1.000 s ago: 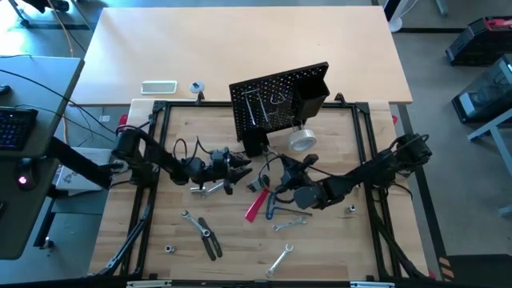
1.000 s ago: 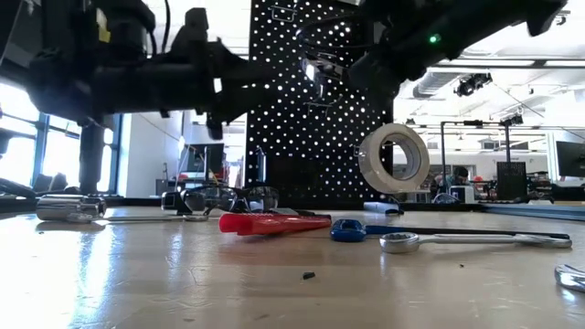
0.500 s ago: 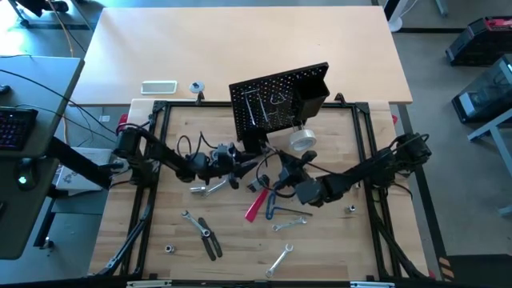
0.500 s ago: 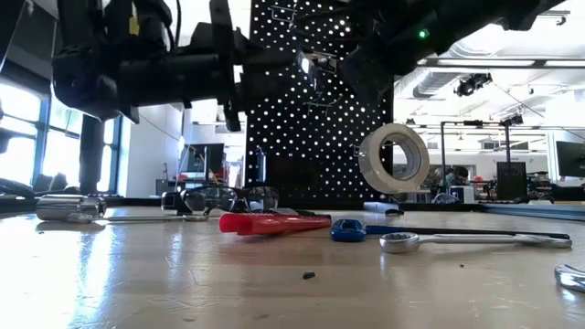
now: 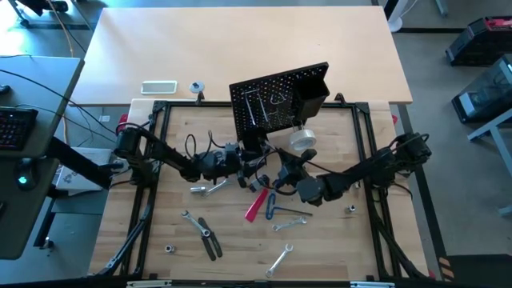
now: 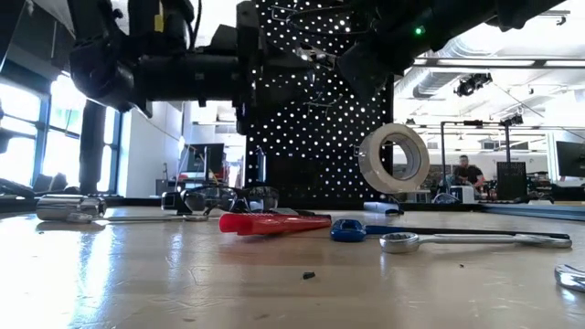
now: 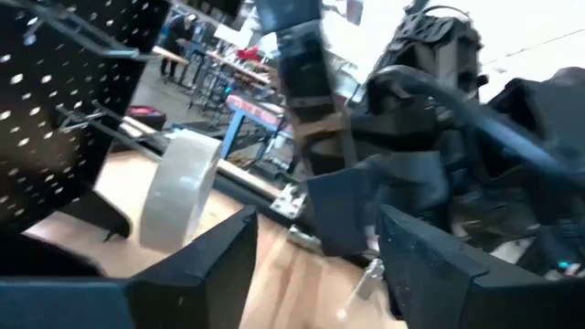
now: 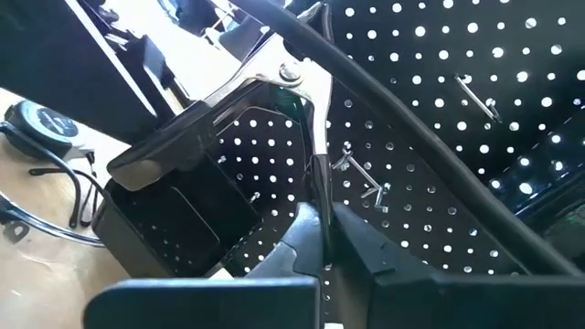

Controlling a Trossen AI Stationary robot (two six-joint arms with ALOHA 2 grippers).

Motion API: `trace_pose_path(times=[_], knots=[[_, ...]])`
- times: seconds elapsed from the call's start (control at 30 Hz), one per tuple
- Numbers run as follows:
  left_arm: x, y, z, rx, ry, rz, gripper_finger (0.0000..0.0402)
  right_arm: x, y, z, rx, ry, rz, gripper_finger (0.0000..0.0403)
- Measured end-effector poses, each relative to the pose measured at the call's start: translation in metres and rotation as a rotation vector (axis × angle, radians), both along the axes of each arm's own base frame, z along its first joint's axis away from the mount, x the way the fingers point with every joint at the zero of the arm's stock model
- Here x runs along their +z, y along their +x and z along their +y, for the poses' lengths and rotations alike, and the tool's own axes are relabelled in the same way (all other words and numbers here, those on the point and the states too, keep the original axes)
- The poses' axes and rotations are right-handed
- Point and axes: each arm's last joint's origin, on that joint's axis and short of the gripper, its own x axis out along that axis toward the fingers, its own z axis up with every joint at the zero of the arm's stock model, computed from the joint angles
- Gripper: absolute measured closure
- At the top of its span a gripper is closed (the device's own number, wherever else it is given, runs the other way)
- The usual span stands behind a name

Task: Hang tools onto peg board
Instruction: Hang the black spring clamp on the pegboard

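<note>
The right pincer [image 5: 282,170], clamped on a silver tool [image 8: 306,110] held upright, sits just near of the peg board [image 5: 276,100]; the left pincer [image 5: 254,164], spread wide, hovers empty beside it.

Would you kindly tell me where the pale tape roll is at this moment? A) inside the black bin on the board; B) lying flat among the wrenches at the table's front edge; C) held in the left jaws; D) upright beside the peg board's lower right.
D: the tape roll hangs from a hook on the peg board, free of both grippers.
</note>
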Motion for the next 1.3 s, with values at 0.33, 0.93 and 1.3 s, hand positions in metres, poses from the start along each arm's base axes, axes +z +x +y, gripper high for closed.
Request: trace_pose_path(times=[0.33, 0.93, 1.3], knots=[[0.012, 0.013, 0.004, -0.039, 0.012, -0.026, 0.0163, 0.001, 0.002, -0.002, 0.032, 0.026, -0.033, 0.0402], [0.015, 0.024, 0.009, -0.058, 0.041, 0.027, 0.031, -0.001, 0.001, -0.003, -0.015, 0.009, -0.01, 0.0402], [0.014, 0.024, 0.011, -0.055, 0.081, 0.046, 0.032, -0.004, 0.0, -0.003, -0.013, 0.001, 0.019, 0.0389]])
